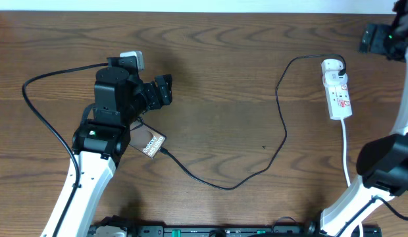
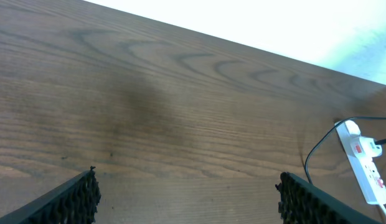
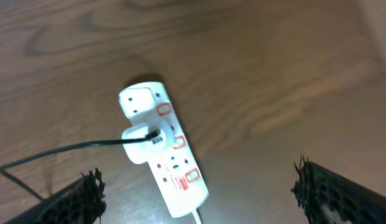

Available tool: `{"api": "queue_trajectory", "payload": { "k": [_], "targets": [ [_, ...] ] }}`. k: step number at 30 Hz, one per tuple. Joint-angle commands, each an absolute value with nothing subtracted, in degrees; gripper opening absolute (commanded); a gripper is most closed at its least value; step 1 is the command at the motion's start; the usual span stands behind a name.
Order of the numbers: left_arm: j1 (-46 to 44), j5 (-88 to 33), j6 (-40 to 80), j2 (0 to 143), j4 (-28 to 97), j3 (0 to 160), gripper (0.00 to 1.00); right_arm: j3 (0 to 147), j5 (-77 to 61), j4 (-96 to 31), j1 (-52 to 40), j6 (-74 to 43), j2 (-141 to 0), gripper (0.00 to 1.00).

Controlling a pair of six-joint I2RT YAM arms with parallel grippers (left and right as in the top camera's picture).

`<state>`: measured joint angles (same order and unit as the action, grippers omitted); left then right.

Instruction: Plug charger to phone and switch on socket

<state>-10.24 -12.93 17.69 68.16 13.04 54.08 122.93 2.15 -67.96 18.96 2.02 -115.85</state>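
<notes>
The phone [image 1: 149,142] is a dark brown slab lying on the table, partly hidden under my left arm. The charger cable [image 1: 276,99] runs from the phone's lower right end in a loop to a white adapter in the socket [image 1: 338,92], a white power strip at the right. Its tip touches the phone's end; I cannot tell if it is seated. My left gripper [image 1: 163,91] is open and empty, above the table just beyond the phone [image 2: 187,199]. My right gripper [image 1: 380,37] is open and empty, held above the socket [image 3: 174,168] and adapter [image 3: 140,134].
The socket's white cord [image 1: 347,155] runs toward the front edge beside my right arm's base [image 1: 388,164]. The socket and cable also show at the right of the left wrist view [image 2: 365,165]. A pale wall edges the table's far side [image 2: 274,25].
</notes>
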Motion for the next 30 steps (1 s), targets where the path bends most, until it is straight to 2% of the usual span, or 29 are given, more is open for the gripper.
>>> {"api": "queue_trajectory", "payload": {
  "k": [1,8,17,30],
  "targets": [
    [-10.37,-11.90,16.51,68.12,12.99,54.78,0.89,118.30,-10.26,-65.60,21.21,9.96,-115.22,0.99],
    [-10.37,-11.92,16.53,68.12,13.34,54.76,0.89,107.11,-19.73,-58.02,22.22,17.02,-115.22,0.99],
    [-10.37,-11.92,16.53,68.12,14.39,54.76,0.89,94.56,-19.66,-46.87,21.19,16.73,-115.31,0.99],
    [-10.37,-11.90,16.51,68.12,14.55,54.76,0.89,86.83,-19.68,-37.56,21.28,13.41,-115.42,0.99]
  ]
}}
